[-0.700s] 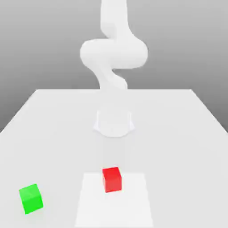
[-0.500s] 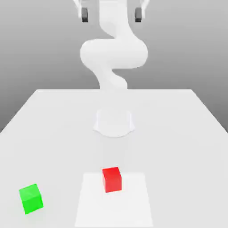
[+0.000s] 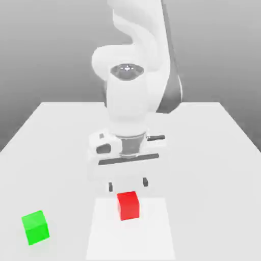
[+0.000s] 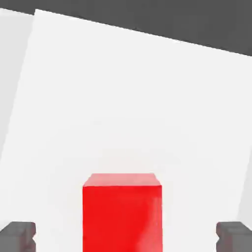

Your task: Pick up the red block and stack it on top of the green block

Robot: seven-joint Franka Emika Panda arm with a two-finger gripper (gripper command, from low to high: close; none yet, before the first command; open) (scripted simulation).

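In the exterior view, the gripper (image 3: 128,184) is hovering just above the red cube (image 3: 128,205), its two fingers standing wide apart and holding nothing. The cube is sitting on the white panel (image 3: 131,237), towards the worktop's (image 3: 204,168) near edge. The green cube (image 3: 35,227) is lying nearer the worktop's near corner on the exterior view's left, a detail the hand view is not giving. The hand view is showing the red cube between the dark fingertips (image 4: 17,237), touching neither, while the frame is cutting off part of the cube and both tips
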